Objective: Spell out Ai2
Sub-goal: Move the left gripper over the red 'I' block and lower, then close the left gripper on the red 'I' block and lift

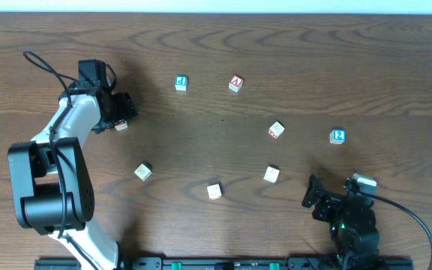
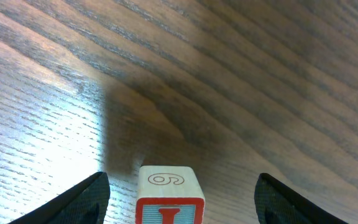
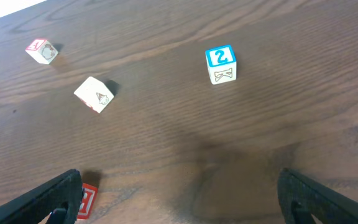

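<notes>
Between the wide-spread fingers (image 2: pixel 82 199) of my left gripper (image 2: pixel 180 202), at the left side of the table (image 1: pixel 223 30), sits a wooden block (image 2: pixel 169 193). It has a 6 on top and a red character on its near face, cut off by the frame, so I cannot tell whether it is the i. Neither finger touches it; I judge I am straddling it so I can close on its 2 side faces. The A block (image 1: pixel 235 83) lies well apart toward the far middle, with a blue-framed block (image 1: pixel 181 82) near it on the left. The 2 block (image 3: pixel 220 63) rests at the right, nearer my right gripper (image 3: pixel 185 196). That gripper hangs fully open and empty over bare wood, probably out of the way so the left arm can work. 4 other blocks (image 1: pixel 214 191) lie scattered mid-table, and nothing is lined up yet.
</notes>
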Controlling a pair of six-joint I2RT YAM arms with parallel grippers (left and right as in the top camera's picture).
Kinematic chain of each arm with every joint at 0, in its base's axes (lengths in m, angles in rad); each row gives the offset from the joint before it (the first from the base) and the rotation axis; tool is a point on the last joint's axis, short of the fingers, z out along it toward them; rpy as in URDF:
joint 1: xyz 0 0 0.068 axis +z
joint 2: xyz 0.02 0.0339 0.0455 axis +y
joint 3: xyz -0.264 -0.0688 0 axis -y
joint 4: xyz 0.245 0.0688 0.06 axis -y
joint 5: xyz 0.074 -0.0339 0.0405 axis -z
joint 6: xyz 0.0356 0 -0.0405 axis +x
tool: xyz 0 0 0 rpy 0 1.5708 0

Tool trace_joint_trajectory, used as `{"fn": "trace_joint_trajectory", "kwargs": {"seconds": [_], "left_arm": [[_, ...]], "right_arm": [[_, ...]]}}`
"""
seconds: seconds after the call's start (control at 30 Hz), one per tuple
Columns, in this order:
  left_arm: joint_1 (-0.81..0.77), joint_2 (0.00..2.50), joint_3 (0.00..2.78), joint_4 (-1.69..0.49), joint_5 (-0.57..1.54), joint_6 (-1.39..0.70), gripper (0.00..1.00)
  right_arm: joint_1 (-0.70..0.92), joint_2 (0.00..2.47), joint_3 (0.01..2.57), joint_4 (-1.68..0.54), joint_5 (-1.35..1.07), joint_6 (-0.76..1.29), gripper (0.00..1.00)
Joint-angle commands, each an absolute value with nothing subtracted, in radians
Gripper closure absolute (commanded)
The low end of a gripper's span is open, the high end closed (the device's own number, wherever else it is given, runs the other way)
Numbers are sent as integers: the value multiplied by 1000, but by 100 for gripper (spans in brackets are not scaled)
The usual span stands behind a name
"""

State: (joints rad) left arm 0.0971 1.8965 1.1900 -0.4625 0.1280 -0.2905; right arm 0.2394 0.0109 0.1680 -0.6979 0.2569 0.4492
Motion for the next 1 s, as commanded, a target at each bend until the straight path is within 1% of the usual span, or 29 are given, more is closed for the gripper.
{"fn": "trace_joint_trajectory", "kwargs": {"seconds": [0.0, 0.13, 0.3, 0.4, 0.67, 0.73, 0.83, 0.97], "left_arm": [[91, 1909, 1207, -476, 124, -264, 24], [74, 1909, 1207, -506, 118, -201, 24], [62, 1909, 1207, -513, 41, -202, 25], [62, 1909, 1207, -513, 39, -202, 30], [62, 1909, 1207, -525, 26, -206, 34], [62, 1909, 1207, -529, 26, -215, 39], [62, 1909, 1207, -532, 26, -220, 43], [62, 1909, 1207, -542, 26, -226, 43]], "right_arm": [[234, 6, 166, -699, 257, 467, 1], [234, 6, 166, -699, 257, 467, 1], [234, 6, 166, -699, 257, 467, 1], [234, 6, 166, -699, 257, 467, 1], [234, 6, 166, -699, 257, 467, 1], [234, 6, 166, -699, 257, 467, 1], [234, 6, 166, -699, 257, 467, 1], [234, 6, 166, -699, 257, 467, 1]]}}
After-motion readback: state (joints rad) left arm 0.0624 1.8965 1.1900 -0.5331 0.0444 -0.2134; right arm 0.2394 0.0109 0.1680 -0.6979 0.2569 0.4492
